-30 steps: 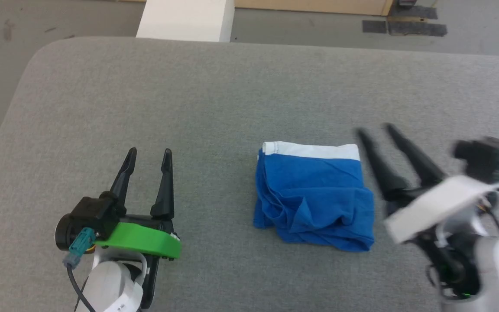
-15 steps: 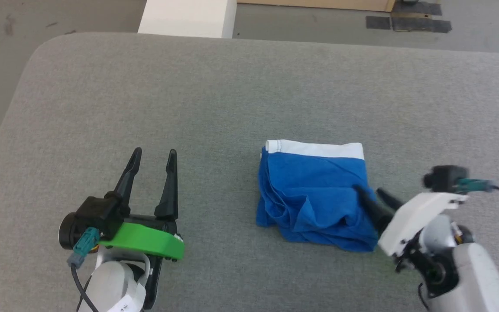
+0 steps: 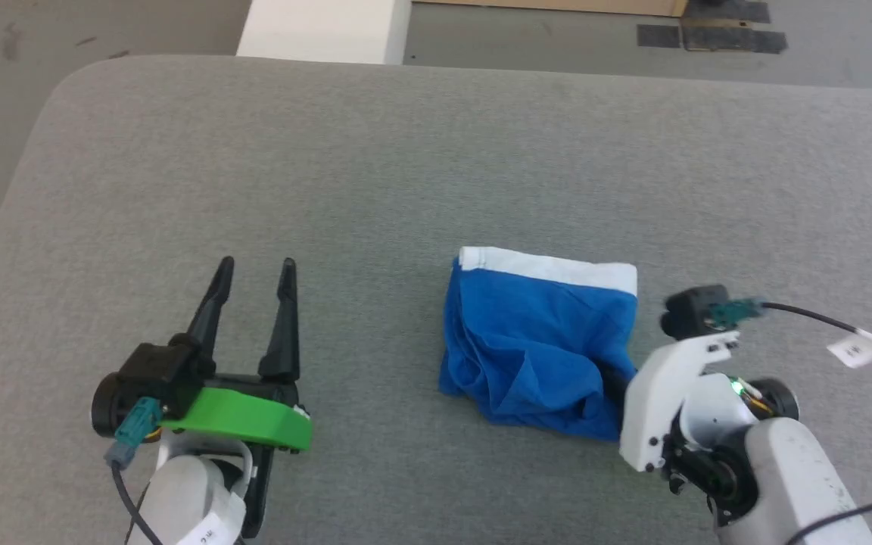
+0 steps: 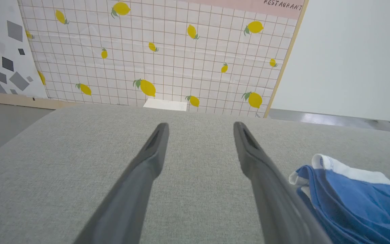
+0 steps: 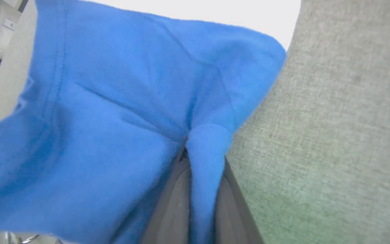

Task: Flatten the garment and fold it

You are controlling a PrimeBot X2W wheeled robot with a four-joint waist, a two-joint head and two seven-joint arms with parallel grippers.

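Grey counter (image 3: 406, 151): right pincer (image 5: 204, 156) is clamping a bunched corner of the garment (image 3: 534, 341), apparently starting flattening, next pulling outward; left pincer (image 3: 256, 266) is gaping empty.

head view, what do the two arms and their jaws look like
Left gripper: long black tapered jaws, black body, bright green bracket, teal plug on dark cable, pale forearm. Right gripper: white bracket, black camera block, teal connector, black cable with white tag.

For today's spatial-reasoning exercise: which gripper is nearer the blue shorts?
Right. The right gripper is shut on a fold at the right edge of the shorts; the left gripper stands open, apart, off to their left.
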